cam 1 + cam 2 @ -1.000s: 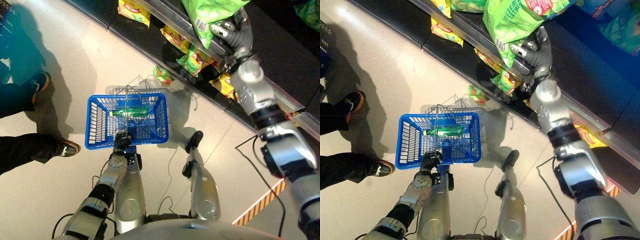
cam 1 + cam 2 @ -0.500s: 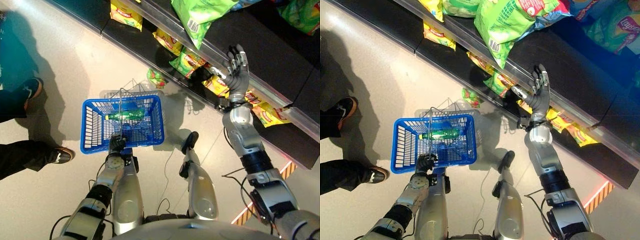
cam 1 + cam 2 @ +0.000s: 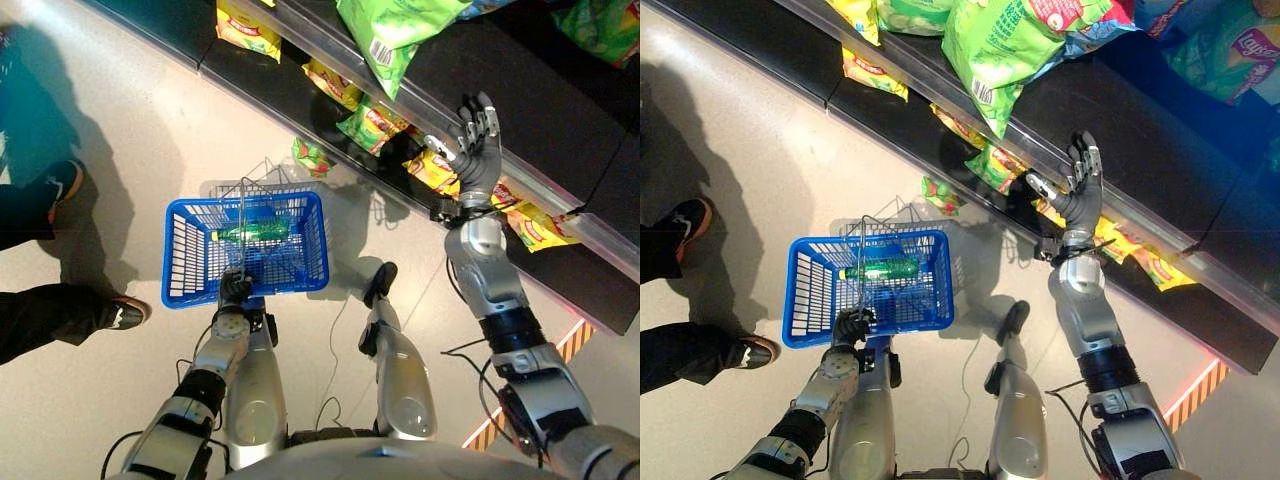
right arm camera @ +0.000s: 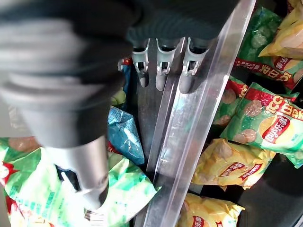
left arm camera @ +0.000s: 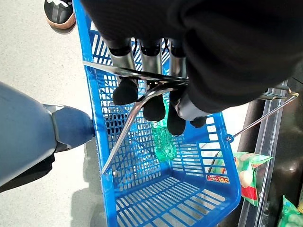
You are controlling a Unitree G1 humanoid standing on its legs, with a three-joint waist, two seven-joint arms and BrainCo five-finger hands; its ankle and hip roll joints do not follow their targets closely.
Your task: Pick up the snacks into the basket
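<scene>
Blue plastic basket [image 3: 190, 262] sits left of centre in the left eye view, a green bottle [image 3: 252, 232] lying inside it, its wire handle [image 5: 137, 101] clasped by the curled fingers of the left hand [image 3: 234, 290]. Upper right, the right hand [image 3: 476, 150] is raised with fingers spread and holding nothing, beside the shelf rail [image 4: 199, 127], with snack bags [image 3: 527, 222] lying on the shelves around it.

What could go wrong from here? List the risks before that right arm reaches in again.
The right robot hand is open and empty by the shelf rail; its fingers might catch the rail instead of a snack bag. The blue basket hangs from the left robot hand by a thin wire handle, so a dropped bag may swing it, rolling the green bottle.
</scene>
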